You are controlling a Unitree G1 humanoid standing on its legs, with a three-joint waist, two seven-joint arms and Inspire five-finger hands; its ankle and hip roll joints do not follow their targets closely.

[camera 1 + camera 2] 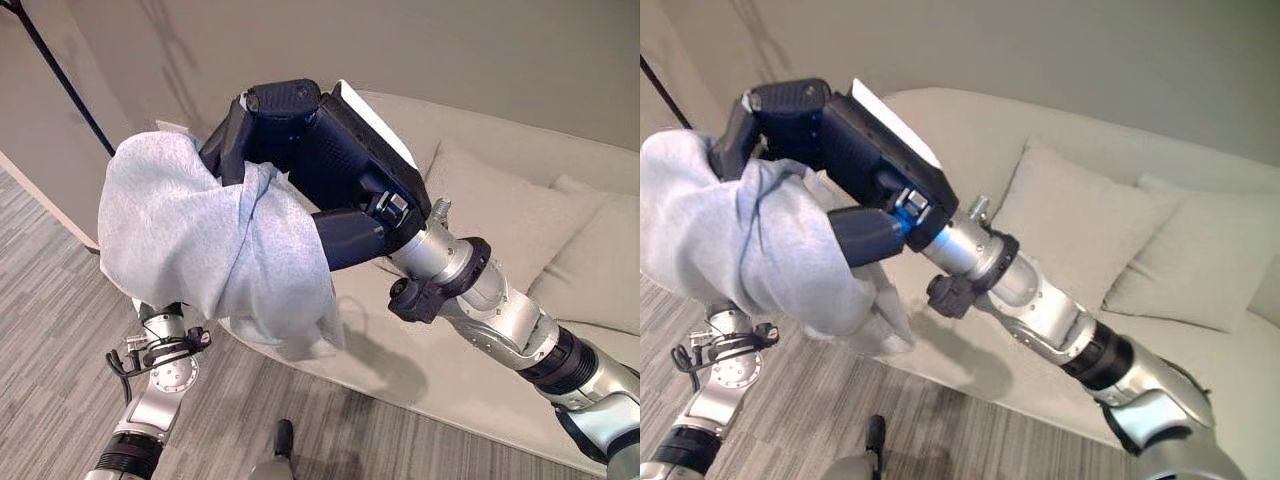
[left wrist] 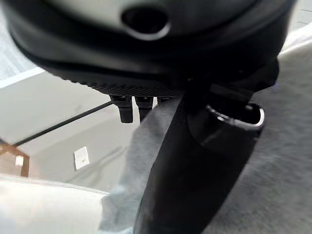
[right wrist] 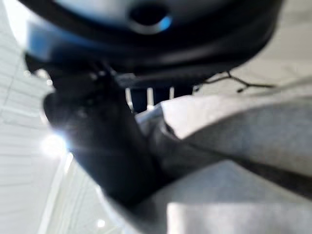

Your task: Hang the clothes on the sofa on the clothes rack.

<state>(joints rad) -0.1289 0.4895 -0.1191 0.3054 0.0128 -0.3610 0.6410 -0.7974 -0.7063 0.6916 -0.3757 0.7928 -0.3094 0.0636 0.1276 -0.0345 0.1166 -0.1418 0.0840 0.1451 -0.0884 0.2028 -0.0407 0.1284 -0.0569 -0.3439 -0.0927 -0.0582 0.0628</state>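
Above the front edge of the sofa (image 1: 470, 370), the grey garment (image 1: 190, 230) hangs bunched in the air, clear of the cushions and draped down over the left arm. The right robot hand (image 1: 300, 150) has its fingers and thumb curled round a fold at the top of the cloth, and its wrist view shows the fabric pinched between thumb and fingers. The left robot hand (image 2: 195, 161) is wrapped in the garment; in its wrist view the thumb lies against grey cloth, but I cannot tell whether its fingers are closed on it. To do this step well, I judge the carry should keep the pinch firm, lift the low hem so it does not drag on the sofa, and spread the bundle between both hands before it reaches the rack, since a wadded garment is likely to slide off a bar. A thin dark pole (image 1: 60, 75) stands by the wall past the sofa's left end; it may be the clothes rack, though its top and any bar are cut off. Two pale cushions (image 1: 1090, 220) rest against the sofa's back.
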